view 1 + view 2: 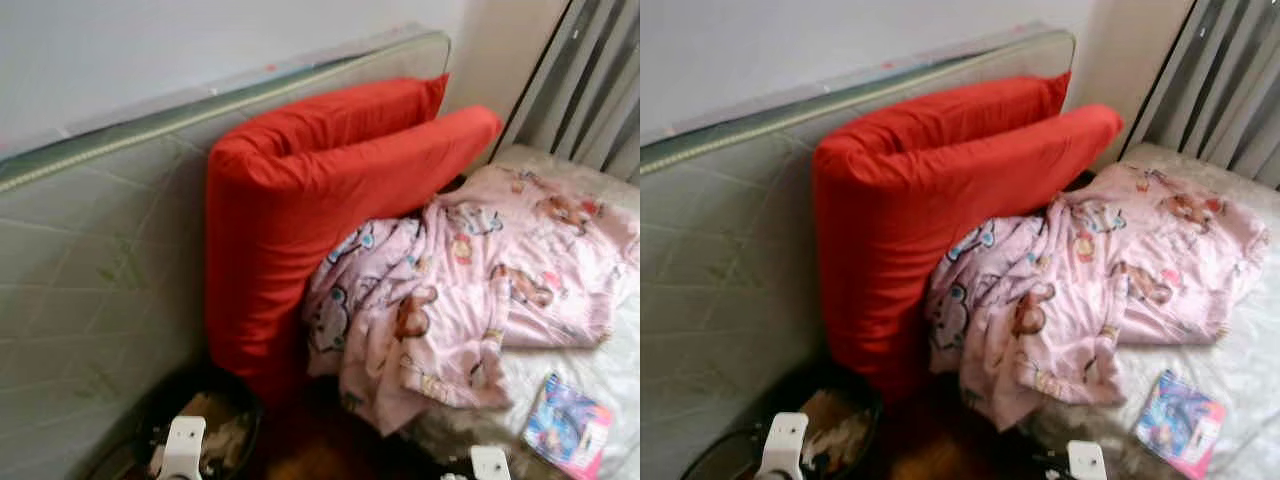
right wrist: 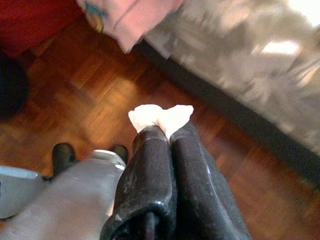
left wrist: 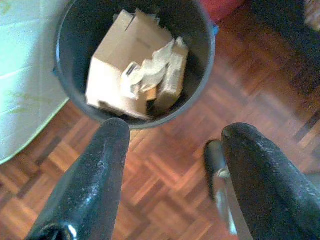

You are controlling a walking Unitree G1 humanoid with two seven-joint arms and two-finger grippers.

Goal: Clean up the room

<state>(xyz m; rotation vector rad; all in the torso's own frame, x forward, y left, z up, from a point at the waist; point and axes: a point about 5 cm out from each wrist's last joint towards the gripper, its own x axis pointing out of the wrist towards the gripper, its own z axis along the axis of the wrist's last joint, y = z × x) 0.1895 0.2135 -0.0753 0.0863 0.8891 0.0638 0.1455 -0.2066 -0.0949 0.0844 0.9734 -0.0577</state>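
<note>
**Colours and patterns, room corner**

Red cushion (image 1: pixel 310 200), plain. Blanket (image 1: pixel 470 290) pink with cartoon animal print in brown, blue and white. Upright mattress (image 1: pixel 90 290) pale grey-green, quilted diamond lines with faint green leaf marks. Bed (image 1: pixel 610 370) off-white. Packet (image 1: pixel 568 425) blue and pink. Curtain (image 1: pixel 590 85) grey, vertical stripes. Bin (image 3: pixel 200 65) dark grey; cardboard (image 3: pixel 125 60) inside tan. Floor (image 3: pixel 170 170) reddish-brown parquet. Right end effector (image 2: pixel 167 131) black, wad (image 2: pixel 160 116) white. Left end effector (image 3: pixel 172 135) black.
</note>
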